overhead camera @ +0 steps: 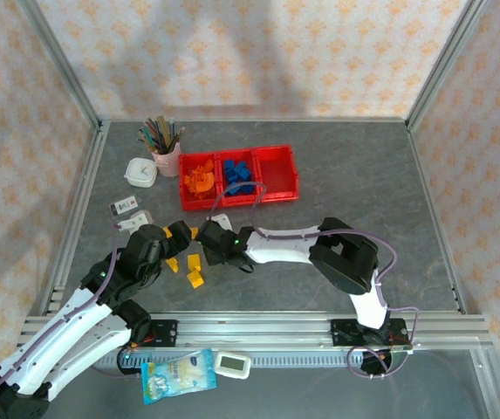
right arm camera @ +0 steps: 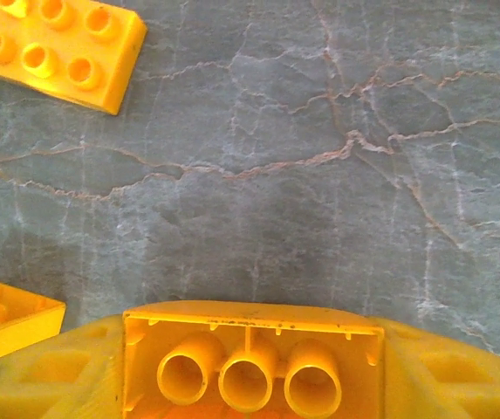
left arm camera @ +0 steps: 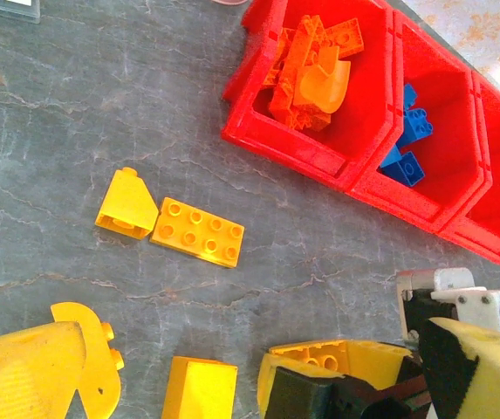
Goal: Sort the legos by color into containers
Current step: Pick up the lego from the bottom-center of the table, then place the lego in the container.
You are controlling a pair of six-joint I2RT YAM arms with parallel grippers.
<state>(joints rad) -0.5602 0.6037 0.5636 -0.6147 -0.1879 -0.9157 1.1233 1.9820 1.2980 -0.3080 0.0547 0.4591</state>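
Three joined red bins stand mid-table; the left one holds orange legos, the middle one blue legos, and the right one looks empty. My right gripper is shut on a yellow brick, whose hollow underside faces its camera, low over the table. My left gripper is open, its yellow fingers wide apart above and left of the right gripper's tip. A curved yellow piece lies on the table below the left finger. Loose yellow legos lie nearby: a flat plate, a sloped brick and a block.
A pink cup of pencils and a small white box stand left of the bins. One card lies near the left rail. A plastic packet and a white device sit in front of the base rail.
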